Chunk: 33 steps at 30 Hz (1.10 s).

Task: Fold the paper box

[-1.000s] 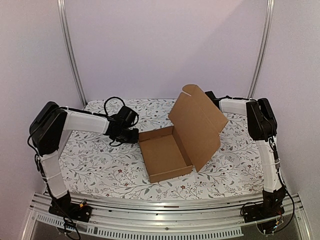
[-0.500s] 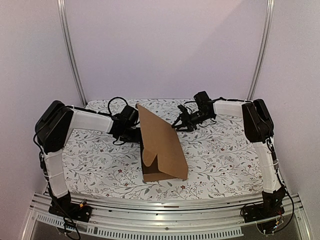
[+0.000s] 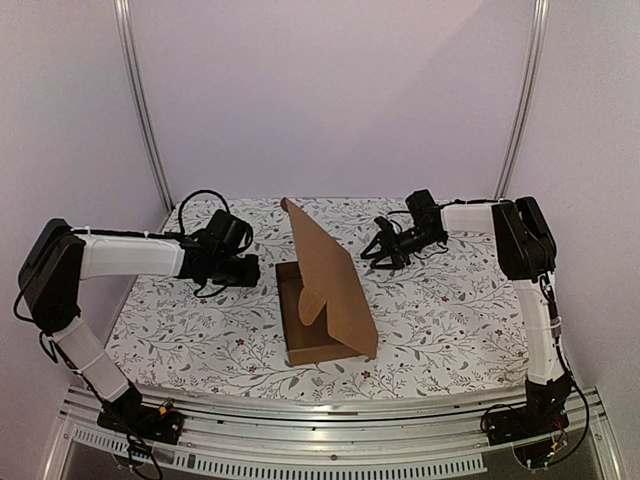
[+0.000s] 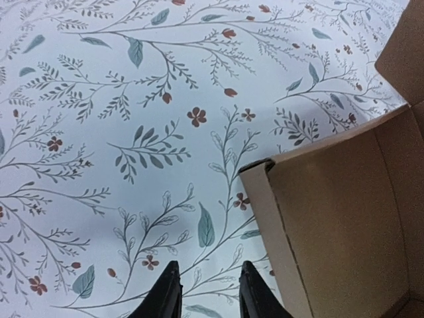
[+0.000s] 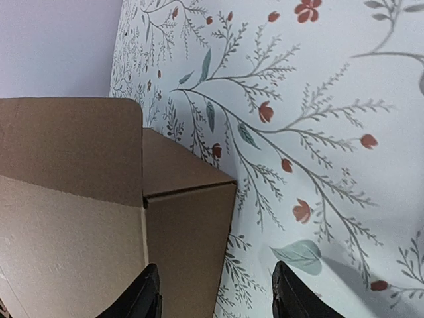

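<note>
The brown paper box (image 3: 330, 290) sits mid-table, its big lid standing steeply and leaning left over the shallow tray (image 3: 298, 322). My left gripper (image 3: 246, 268) hovers left of the tray; in the left wrist view the gripper (image 4: 209, 295) is open over bare cloth, with the box corner (image 4: 331, 225) to its right. My right gripper (image 3: 378, 250) is behind and right of the lid, apart from it. In the right wrist view that gripper (image 5: 218, 291) is open wide, and the box's wall and flap (image 5: 179, 232) lie beneath and to the left.
A floral cloth (image 3: 450, 320) covers the table. An aluminium rail (image 3: 330, 415) runs along the near edge, with two upright poles (image 3: 140, 100) at the back corners. Black cables loop over both wrists.
The lid swung from lying open on the right to standing over the tray. My left arm drew back to the left. My right gripper pulled slightly right, away from the lid.
</note>
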Motion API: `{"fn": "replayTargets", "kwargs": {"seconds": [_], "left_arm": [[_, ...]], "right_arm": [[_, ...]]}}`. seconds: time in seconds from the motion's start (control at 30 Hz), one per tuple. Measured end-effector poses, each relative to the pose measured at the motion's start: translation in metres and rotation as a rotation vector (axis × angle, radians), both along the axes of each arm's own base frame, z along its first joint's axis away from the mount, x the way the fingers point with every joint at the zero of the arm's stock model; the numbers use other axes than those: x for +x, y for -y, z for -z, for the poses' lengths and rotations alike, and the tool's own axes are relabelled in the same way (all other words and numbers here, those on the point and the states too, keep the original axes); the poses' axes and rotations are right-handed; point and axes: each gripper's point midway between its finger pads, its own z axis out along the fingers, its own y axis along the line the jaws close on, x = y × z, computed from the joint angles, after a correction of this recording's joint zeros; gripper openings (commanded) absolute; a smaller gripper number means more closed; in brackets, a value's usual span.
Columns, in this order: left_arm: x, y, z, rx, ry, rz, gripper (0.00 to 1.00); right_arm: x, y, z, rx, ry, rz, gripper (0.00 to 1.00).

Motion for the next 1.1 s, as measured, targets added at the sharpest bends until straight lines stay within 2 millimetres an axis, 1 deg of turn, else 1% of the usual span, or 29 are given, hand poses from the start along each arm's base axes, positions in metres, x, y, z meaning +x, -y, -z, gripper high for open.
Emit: {"fn": "replayTargets", "kwargs": {"seconds": [0.1, 0.17, 0.2, 0.27, 0.33, 0.43, 0.5, 0.57, 0.63, 0.7, 0.77, 0.83, 0.9, 1.0, 1.07, 1.1], "left_arm": [[-0.011, -0.015, 0.005, 0.02, -0.008, 0.001, 0.38], [-0.015, -0.018, 0.003, 0.026, 0.0, 0.025, 0.4], [-0.015, -0.016, -0.002, 0.021, 0.011, 0.047, 0.41], [-0.014, -0.01, -0.017, 0.001, 0.056, 0.096, 0.42], [-0.01, -0.001, -0.04, -0.024, 0.113, 0.142, 0.41], [0.0, 0.014, -0.072, -0.056, 0.187, 0.194, 0.41], [0.001, 0.023, -0.086, -0.074, 0.219, 0.222, 0.42], [-0.01, 0.038, -0.091, -0.094, 0.227, 0.281, 0.42], [-0.029, 0.064, -0.091, -0.115, 0.219, 0.376, 0.42], [-0.059, 0.098, -0.091, -0.131, 0.205, 0.505, 0.42], [-0.086, 0.13, -0.095, -0.141, 0.195, 0.622, 0.42], [-0.104, 0.158, -0.105, -0.161, 0.208, 0.702, 0.42], [-0.113, 0.18, -0.118, -0.184, 0.236, 0.756, 0.42], [-0.117, 0.203, -0.133, -0.208, 0.279, 0.802, 0.42], [-0.115, 0.213, -0.138, -0.21, 0.3, 0.816, 0.42], [-0.113, 0.215, -0.138, -0.205, 0.305, 0.816, 0.42]], "right_arm": [[-0.004, 0.027, 0.002, -0.019, -0.028, 0.029, 0.59], [-0.01, 0.046, -0.004, -0.032, -0.026, 0.041, 0.62], [-0.014, 0.054, -0.011, -0.038, -0.015, 0.042, 0.63], [-0.023, 0.069, -0.028, -0.053, 0.021, 0.037, 0.65], [-0.035, 0.081, -0.053, -0.066, 0.092, 0.017, 0.67], [-0.063, 0.088, -0.089, -0.073, 0.203, -0.037, 0.68], [-0.086, 0.092, -0.105, -0.082, 0.272, -0.083, 0.71], [-0.111, 0.099, -0.115, -0.098, 0.341, -0.125, 0.73], [-0.133, 0.107, -0.12, -0.117, 0.403, -0.156, 0.74], [-0.157, 0.115, -0.125, -0.134, 0.461, -0.19, 0.74], [-0.173, 0.118, -0.132, -0.142, 0.514, -0.224, 0.75], [-0.183, 0.118, -0.139, -0.144, 0.568, -0.26, 0.75], [-0.19, 0.117, -0.141, -0.145, 0.599, -0.291, 0.76], [-0.201, 0.117, -0.137, -0.144, 0.611, -0.325, 0.77], [-0.206, 0.118, -0.136, -0.144, 0.619, -0.336, 0.79], [-0.207, 0.118, -0.138, -0.141, 0.625, -0.339, 0.79]]}}
